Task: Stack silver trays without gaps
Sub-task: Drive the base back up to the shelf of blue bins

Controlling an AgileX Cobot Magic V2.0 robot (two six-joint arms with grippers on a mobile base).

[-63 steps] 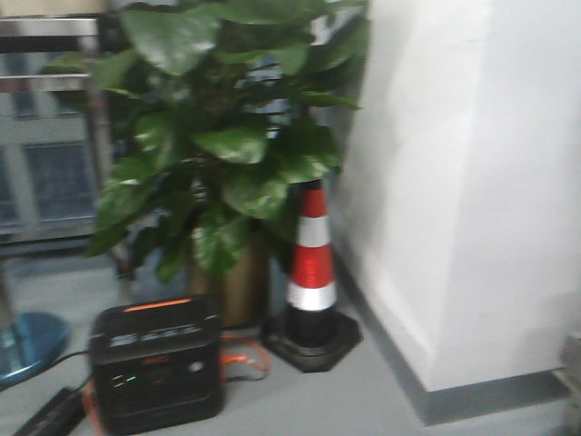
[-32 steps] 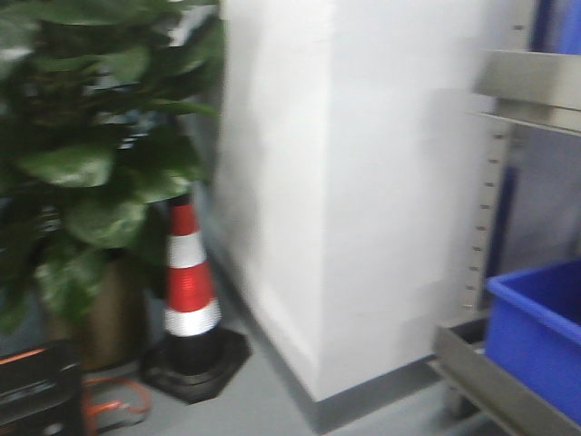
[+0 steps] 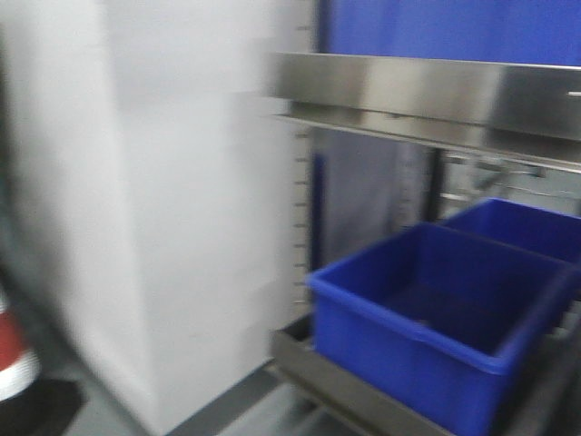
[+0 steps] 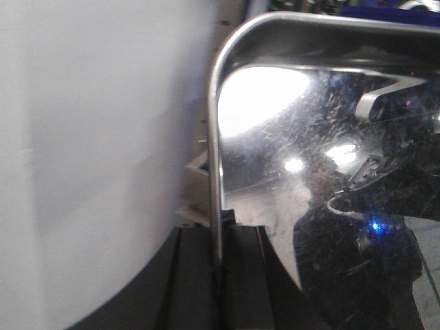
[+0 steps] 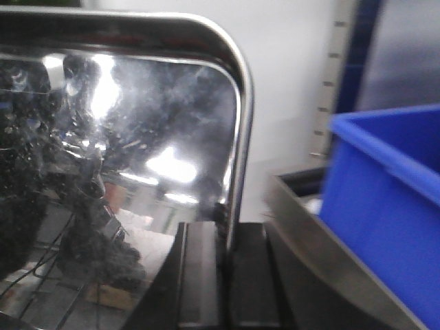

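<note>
front: faces white wall (image 3: 163, 200); blue bin (image 3: 427, 336) | wrists: close along silver tray (image 4: 309, 172) rim; right shares bin, wall

Left pincer (image 4: 218, 240), right pincer (image 5: 225, 234), each clamped on tray rim (image 4: 214, 137)

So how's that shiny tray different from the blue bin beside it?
The silver tray is shallow, mirror-shiny, scuffed steel; the blue bin is deep plastic. The tray is clamped by its rim in the right gripper; the bin sits on a steel shelf. Both have rounded corners.

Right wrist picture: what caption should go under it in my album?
Right gripper pinches a shiny silver tray by its rim beside a blue bin.
</note>
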